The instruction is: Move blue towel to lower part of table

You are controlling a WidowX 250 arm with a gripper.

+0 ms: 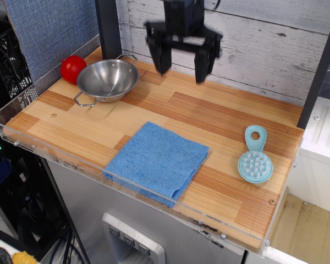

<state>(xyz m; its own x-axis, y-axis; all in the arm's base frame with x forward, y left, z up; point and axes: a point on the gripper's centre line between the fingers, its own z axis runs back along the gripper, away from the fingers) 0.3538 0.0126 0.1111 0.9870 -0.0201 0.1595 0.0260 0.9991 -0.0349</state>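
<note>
The blue towel (157, 160) lies flat and folded on the wooden table (220, 115), near the front edge and touching the clear acrylic rim. My gripper (181, 67) is black, open and empty, raised well above the back of the table in front of the plank wall, far behind the towel. Nothing is between its fingers.
A steel bowl (107, 80) with wire handles stands at the back left, with a red ball (72, 68) behind it by the rim. A pale teal scrub brush (255, 159) lies at the right. A dark post (109, 27) rises at the back left.
</note>
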